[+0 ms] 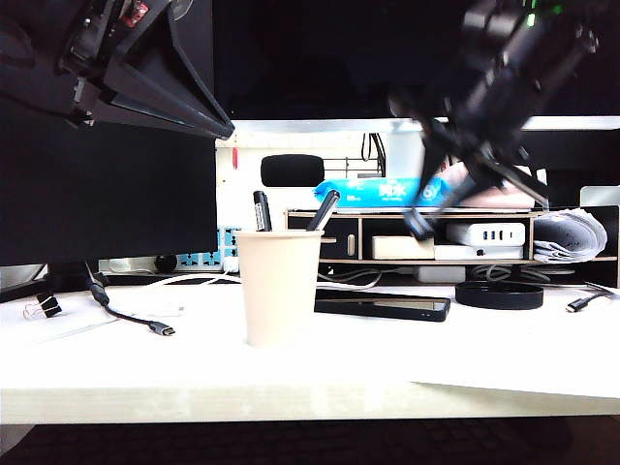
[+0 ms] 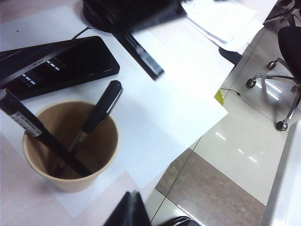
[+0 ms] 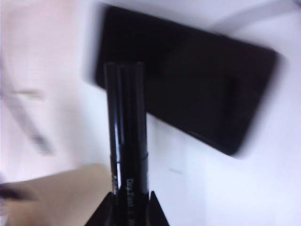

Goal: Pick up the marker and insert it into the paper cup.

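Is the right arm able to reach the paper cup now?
Probably yes: the right end effector, gripping the marker, hangs above-right of the paper cup; left end effector sits raised, clear.

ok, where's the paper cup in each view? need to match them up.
Exterior: paper cup mid-table, below and right of the raised left gripper.
Left wrist: cup seen from above, two pens inside, beside the phone.
Right wrist: blurred beige patch beside the marker in the right gripper.
Shared landmark: the black phone, in all three.
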Available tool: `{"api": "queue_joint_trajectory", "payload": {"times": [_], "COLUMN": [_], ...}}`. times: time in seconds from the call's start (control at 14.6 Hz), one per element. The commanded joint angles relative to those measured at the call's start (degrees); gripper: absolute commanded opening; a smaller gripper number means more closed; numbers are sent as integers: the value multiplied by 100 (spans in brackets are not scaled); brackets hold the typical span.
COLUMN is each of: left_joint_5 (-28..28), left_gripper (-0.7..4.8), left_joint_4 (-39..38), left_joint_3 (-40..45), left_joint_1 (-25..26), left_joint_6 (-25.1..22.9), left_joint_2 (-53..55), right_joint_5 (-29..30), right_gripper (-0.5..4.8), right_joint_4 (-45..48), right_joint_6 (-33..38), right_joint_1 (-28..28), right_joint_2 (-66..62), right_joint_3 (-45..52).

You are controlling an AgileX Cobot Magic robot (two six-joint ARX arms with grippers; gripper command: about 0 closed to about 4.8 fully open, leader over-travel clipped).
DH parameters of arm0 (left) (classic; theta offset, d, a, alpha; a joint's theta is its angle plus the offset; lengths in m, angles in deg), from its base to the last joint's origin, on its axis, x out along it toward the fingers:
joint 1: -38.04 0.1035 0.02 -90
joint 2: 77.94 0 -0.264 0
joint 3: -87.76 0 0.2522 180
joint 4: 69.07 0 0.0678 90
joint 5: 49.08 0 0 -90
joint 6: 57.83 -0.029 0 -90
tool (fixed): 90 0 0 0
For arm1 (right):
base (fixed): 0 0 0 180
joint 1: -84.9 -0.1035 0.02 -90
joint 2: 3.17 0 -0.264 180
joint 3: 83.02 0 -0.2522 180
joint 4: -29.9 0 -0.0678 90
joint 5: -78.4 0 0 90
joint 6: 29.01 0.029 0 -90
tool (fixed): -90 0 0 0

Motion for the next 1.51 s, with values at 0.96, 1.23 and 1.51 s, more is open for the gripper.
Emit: {"api": "queue_joint_trajectory", "payload": {"times": [0.96,1.23,1.51], "left_joint_5": [4,0,4], "left_gripper": [-4,-5,-4], "left_joint_4": [197,192,146], "left_joint_3": [-33,-33,-33], "left_joint_1": [2,4,4], "left_joint_6": [-48,-70,-109], "left_joint_2": [-11,-11,-22], "right_joint_5": [2,0,-295], "right_gripper": [44,45,46], "right_joint_4": [2094,2653,3213], "right_joint_6": [-1744,-1716,-1725], "right_joint_1": [-1606,-1714,-2028], "right_joint_2": [417,417,420], "right_joint_3": [4,409,656]}}
